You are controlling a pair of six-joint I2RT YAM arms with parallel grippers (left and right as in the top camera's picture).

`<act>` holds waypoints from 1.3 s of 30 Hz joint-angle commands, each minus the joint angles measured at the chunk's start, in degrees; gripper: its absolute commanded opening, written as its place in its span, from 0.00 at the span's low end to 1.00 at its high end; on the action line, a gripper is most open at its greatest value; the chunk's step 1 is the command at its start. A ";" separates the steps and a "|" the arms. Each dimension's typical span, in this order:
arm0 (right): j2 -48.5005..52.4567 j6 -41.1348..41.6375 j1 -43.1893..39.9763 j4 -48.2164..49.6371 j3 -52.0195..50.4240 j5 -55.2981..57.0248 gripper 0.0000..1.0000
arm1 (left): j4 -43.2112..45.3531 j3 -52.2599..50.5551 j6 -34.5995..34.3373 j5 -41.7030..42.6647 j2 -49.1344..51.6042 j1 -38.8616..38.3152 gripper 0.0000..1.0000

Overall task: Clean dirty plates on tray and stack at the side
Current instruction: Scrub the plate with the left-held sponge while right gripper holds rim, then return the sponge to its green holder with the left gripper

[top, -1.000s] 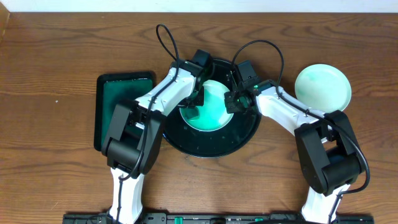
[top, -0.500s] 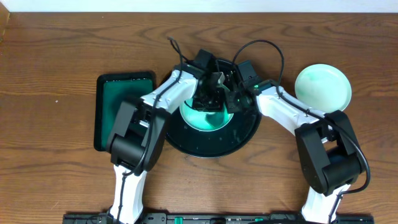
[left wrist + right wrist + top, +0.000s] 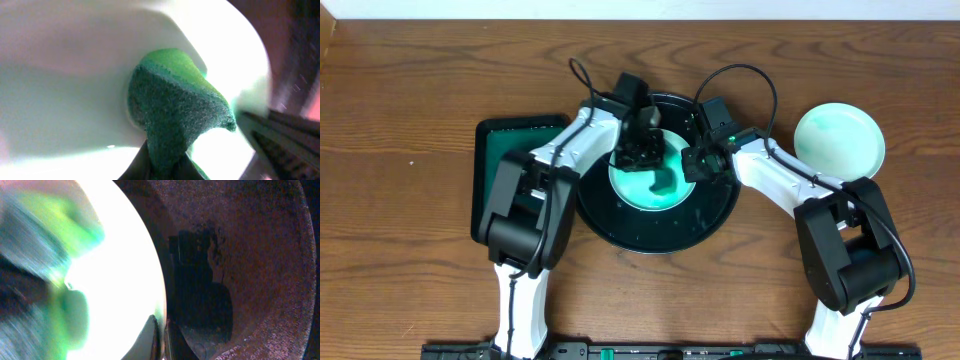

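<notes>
While the left gripper (image 3: 642, 157) pinches one sponge (image 3: 175, 120) against a plate (image 3: 635, 190) in the black tray (image 3: 712, 222), the right gripper (image 3: 693, 166) nips its rim. Two plates counted; the second plate (image 3: 838, 140) lies apart on the table (image 3: 400, 100).

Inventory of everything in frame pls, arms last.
plate on tray: 1, white with teal smears, in the black tray
plate on table: 1 visible, pale aqua, right of the black tray
black tray: 1, glossy black, round, table centre
green tray: 1, dark green, rectangular, left of the black tray
sponge: 1, green, pressed on plate on tray
table: 1, brown wood
left fingers: shut on sponge
right fingers: shut on rim of plate on tray
</notes>
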 commanded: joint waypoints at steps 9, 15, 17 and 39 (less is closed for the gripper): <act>2.43 -0.90 1.77 -2.21 -2.05 -2.01 0.01 | -10.58 0.52 -1.81 -36.15 2.14 3.04 0.07; 2.43 -0.87 1.77 -2.23 -2.05 -2.03 0.01 | -12.98 3.04 -0.31 -30.45 -3.50 -2.51 0.07; 2.43 -0.87 1.77 -2.25 -2.05 -2.03 0.01 | -12.96 3.08 -0.33 -28.46 -6.27 -4.22 0.07; 2.43 -0.92 1.77 -2.25 -2.05 -2.03 0.01 | -19.47 0.15 -0.72 -28.41 -20.31 20.92 0.07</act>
